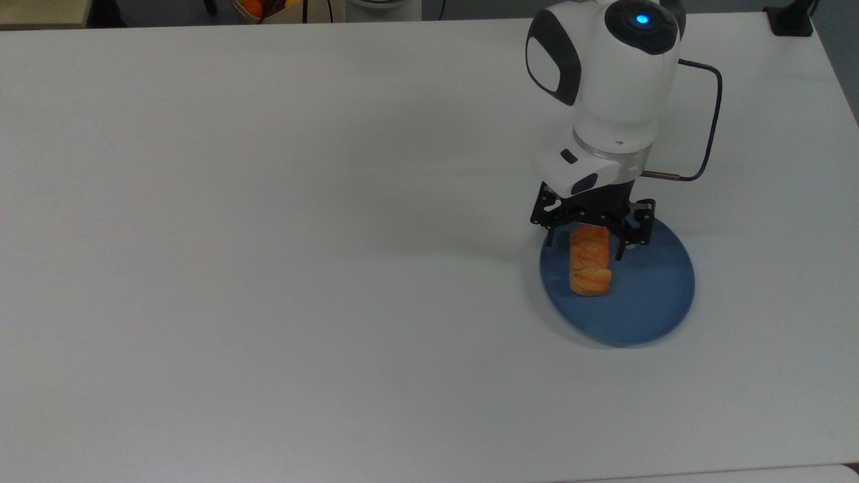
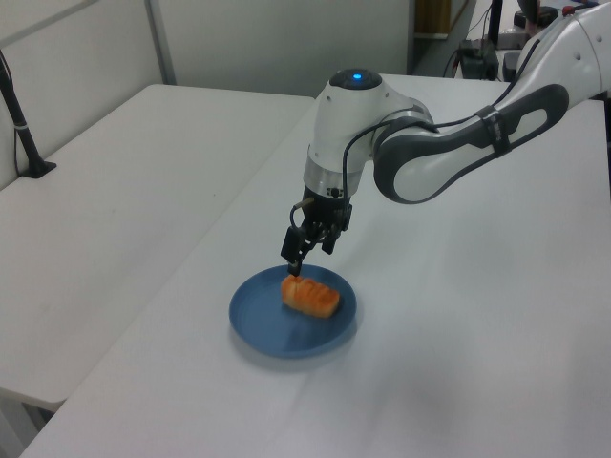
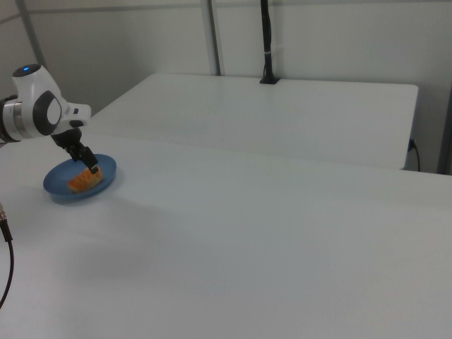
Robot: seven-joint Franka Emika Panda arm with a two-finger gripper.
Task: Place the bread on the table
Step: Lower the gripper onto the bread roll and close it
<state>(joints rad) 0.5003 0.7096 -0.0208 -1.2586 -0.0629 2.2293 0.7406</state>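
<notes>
The bread (image 1: 590, 272), a small orange-golden bun, lies lengthwise on a round blue plate (image 1: 654, 295) on the white table (image 1: 268, 268). My gripper (image 1: 584, 249) is open and low over the plate, its two black fingers standing either side of the bun's end nearest the arm. In the left view the gripper (image 2: 297, 266) hangs just above the top of the bread (image 2: 311, 297), on the plate (image 2: 253, 324). In the right view the gripper (image 3: 89, 167) meets the bread (image 3: 82, 182) at the far left. I cannot tell whether the fingers touch the bun.
A black cable (image 1: 708, 127) loops off the wrist on the top view's right. A second white table (image 2: 115, 181) with a black clamped post (image 2: 21, 124) stands alongside. Small items (image 1: 258, 7) sit beyond the table's far edge.
</notes>
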